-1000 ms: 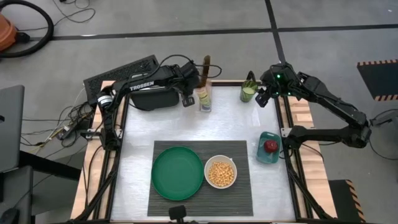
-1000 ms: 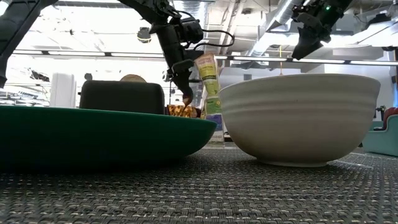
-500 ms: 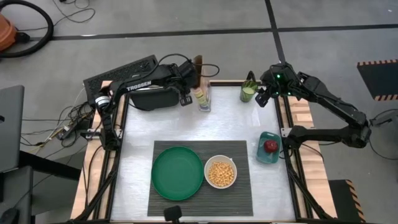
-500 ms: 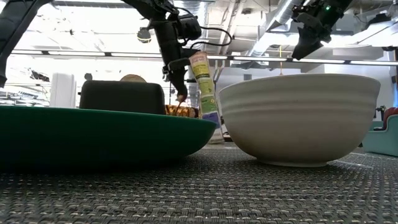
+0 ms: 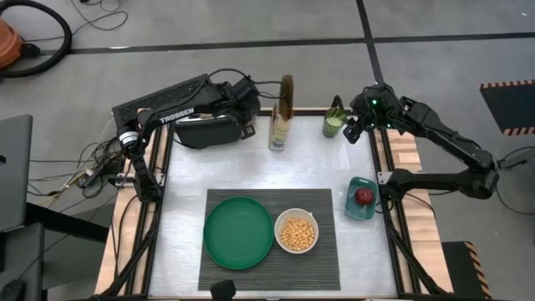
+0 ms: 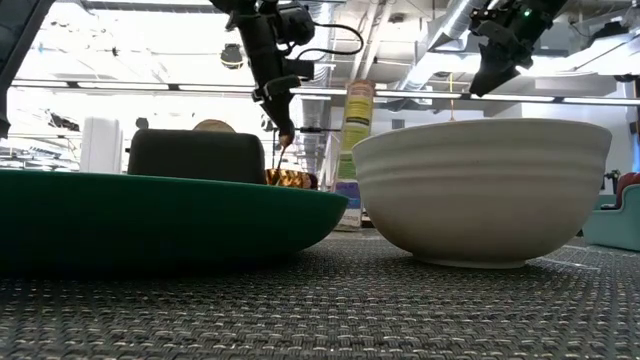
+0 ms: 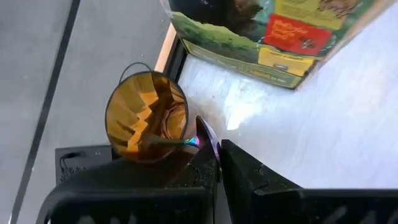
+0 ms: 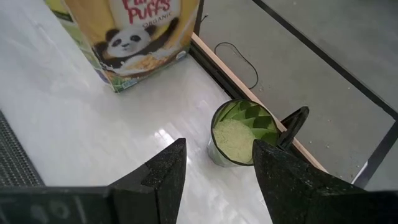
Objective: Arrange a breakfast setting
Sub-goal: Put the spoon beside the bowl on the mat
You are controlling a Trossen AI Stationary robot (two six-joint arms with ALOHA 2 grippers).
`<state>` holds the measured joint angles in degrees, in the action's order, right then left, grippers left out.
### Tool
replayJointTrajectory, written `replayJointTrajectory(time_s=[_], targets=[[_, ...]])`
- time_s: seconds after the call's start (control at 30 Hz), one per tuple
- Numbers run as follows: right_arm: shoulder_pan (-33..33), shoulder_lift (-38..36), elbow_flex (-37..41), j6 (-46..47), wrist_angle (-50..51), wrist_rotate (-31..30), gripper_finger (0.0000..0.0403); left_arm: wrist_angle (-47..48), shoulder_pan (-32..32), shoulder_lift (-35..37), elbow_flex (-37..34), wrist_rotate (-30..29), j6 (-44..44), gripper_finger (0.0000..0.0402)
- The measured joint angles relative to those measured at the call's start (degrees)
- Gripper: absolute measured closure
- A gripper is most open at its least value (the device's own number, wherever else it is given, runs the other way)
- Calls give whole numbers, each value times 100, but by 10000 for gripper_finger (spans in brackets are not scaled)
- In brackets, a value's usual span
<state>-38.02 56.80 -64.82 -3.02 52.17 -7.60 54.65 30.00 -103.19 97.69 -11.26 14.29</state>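
Plate [image 5: 238, 232] and bowl [image 5: 296, 232] sit side by side on the placemat [image 5: 326, 251], plate left

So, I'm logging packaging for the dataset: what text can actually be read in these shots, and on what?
"PUFFS" and "ORGANIC": on the cereal box, by a panda picture, right wrist view.
"TROSSEN": on the left arm, high view.
Red and yellow label panels on the cereal box in the left wrist view: print too small to read.

Left end effector [image 5: 245, 125] raised at the tabletop's [image 5: 251, 171] far edge, fingers pressed together. Right end effector [image 8: 214, 165] lifted at its far-right corner, fingers spread apart.
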Motion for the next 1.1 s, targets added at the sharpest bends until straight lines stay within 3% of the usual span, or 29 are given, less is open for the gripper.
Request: replayJointTrajectory(time_s=[0.53, 0.7, 0.93, 1.1], targets=[[7, 98, 0, -1, -195, 24, 192, -12, -18, 1015, 2, 126, -826, 401], [102, 101, 0, -212, -474, 676, 192, -129, -121, 1484, 4, 559, -1099, 401], [859, 101, 0, -573, -1474, 1658, 192, -212, -540, 2030, 11, 1800, -957, 402], [1674, 101, 0, -655, -2246, 1744, 189, -213, -1135, 2130, 11, 1934, -596, 401]])
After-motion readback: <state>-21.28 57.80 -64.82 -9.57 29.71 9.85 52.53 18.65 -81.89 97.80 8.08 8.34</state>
